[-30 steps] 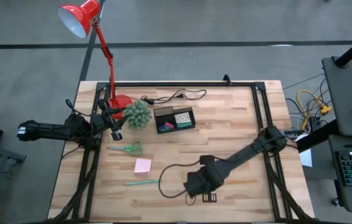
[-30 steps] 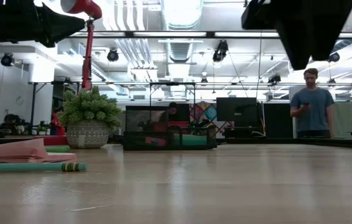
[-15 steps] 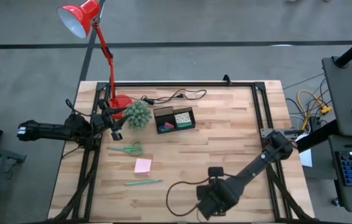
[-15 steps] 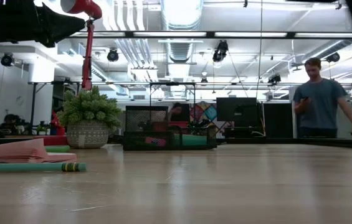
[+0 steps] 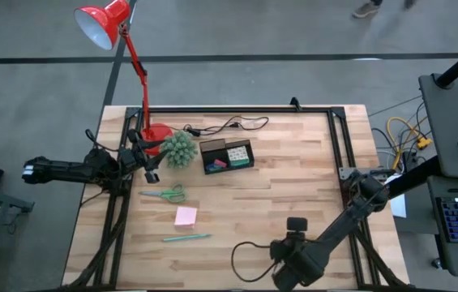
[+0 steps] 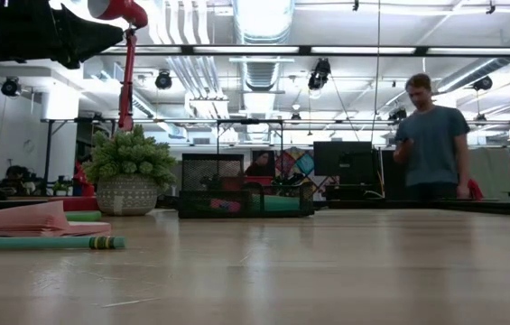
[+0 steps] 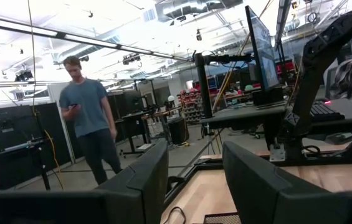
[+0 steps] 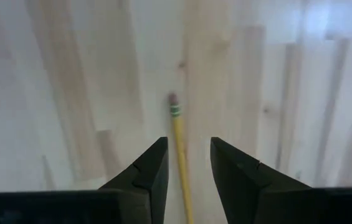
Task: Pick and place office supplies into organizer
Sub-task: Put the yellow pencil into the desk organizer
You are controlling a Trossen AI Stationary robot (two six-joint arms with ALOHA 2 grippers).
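My right gripper [image 8: 187,163] hangs open over the near right of the table [image 5: 297,235]. Its fingers hang well above a thin yellow pencil [image 8: 177,134], without touching it. The pencil lies flat on the wood, eraser end away from the wrist; my arm hides it in the high view. My left gripper [image 5: 149,166] waits open at the table's left, beside the plant. The black organizer [image 5: 227,156] stands at the far middle with small pink and green bits inside. Green-handled scissors [image 5: 165,195], a pink pad [image 5: 186,215] and a green pen [image 5: 186,238] lie left of centre.
A spiky green plant [image 5: 179,148] and the red lamp's base [image 5: 157,134] stand at the far left, and a black cable [image 5: 229,126] runs along the far edge. My right arm's own cable [image 5: 241,259] loops on the near edge. A person [image 6: 431,135] walks in the room behind.
My right arm has swung along the near edge toward the table's right and has left the top of the low view. The person in the room has moved a little to the left behind the table.
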